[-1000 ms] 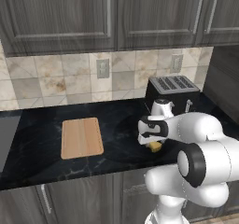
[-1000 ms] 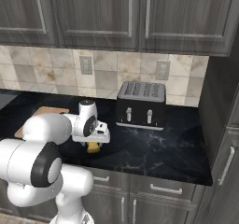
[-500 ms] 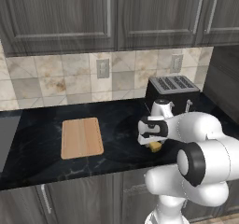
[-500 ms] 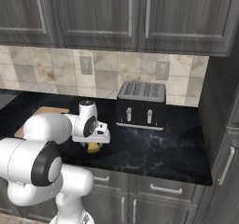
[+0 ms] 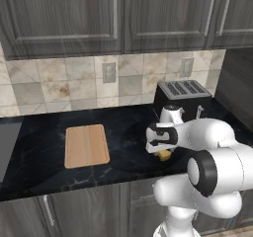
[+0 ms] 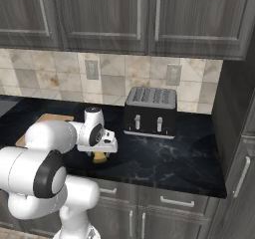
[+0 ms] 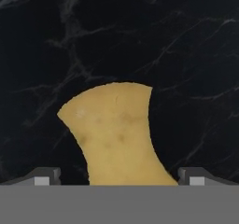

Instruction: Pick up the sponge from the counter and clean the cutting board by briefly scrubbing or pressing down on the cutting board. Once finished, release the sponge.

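The yellow sponge (image 7: pixel 116 134) lies on the black counter (image 7: pixel 56 41), directly under my gripper (image 7: pixel 119 177). Its two fingertips (image 7: pixel 44 175) stand wide apart on either side of the sponge, open, and I cannot tell whether they touch it. From the base cameras the sponge (image 5: pixel 164 155) peeks out below the white hand near the counter's front edge, also visible as a yellow patch, the sponge (image 6: pixel 100 157). The tan wooden cutting board (image 5: pixel 86 145) lies flat to the left, apart from the hand; its corner, the cutting board (image 6: pixel 47 117), shows behind the arm.
A dark toaster (image 5: pixel 182 98) stands at the back right against the tiled wall, the toaster (image 6: pixel 148 112) close behind the hand. Upper cabinets hang above. The counter's front edge (image 5: pixel 99 184) runs just below the sponge.
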Robot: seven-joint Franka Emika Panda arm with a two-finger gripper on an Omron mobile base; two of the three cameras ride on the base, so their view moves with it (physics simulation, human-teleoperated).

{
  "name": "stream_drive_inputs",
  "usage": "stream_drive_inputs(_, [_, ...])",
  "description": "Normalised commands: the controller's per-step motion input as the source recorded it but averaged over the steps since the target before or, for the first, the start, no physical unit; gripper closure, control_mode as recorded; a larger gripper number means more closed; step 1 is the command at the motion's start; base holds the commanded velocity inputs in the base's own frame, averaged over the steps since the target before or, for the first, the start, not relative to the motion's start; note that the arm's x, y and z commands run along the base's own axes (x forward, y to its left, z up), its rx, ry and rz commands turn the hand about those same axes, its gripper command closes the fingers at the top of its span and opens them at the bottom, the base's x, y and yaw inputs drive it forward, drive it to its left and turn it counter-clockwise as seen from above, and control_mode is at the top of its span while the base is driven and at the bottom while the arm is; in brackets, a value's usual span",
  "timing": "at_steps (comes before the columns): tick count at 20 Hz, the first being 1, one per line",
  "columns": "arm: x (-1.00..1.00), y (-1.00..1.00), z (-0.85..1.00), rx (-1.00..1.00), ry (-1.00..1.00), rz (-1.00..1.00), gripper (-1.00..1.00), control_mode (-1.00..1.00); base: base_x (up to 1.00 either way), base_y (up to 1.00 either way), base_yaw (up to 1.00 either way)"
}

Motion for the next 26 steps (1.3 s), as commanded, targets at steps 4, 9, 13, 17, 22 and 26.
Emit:
stream_drive_inputs(4, [0.0,0.0,-0.04,0.0,0.0,0.0,-1.0,-1.0,0.0,0.0,0.0])
stream_drive_inputs(9, [0.0,0.0,-0.06,0.0,0.0,0.0,-1.0,-1.0,0.0,0.0,0.0])
stream_drive_inputs(13, [0.0,0.0,-0.08,0.0,0.0,0.0,-1.0,-1.0,0.0,0.0,0.0])
stream_drive_inputs(17, [0.0,0.0,-0.12,0.0,0.0,0.0,-1.0,-1.0,0.0,0.0,0.0])
stream_drive_inputs(22, [0.0,0.0,-0.11,0.0,0.0,0.0,-1.0,-1.0,0.0,0.0,0.0])
stream_drive_inputs(26, [0.0,0.0,-0.01,0.0,-0.03,0.0,-1.0,-1.0,0.0,0.0,0.0])
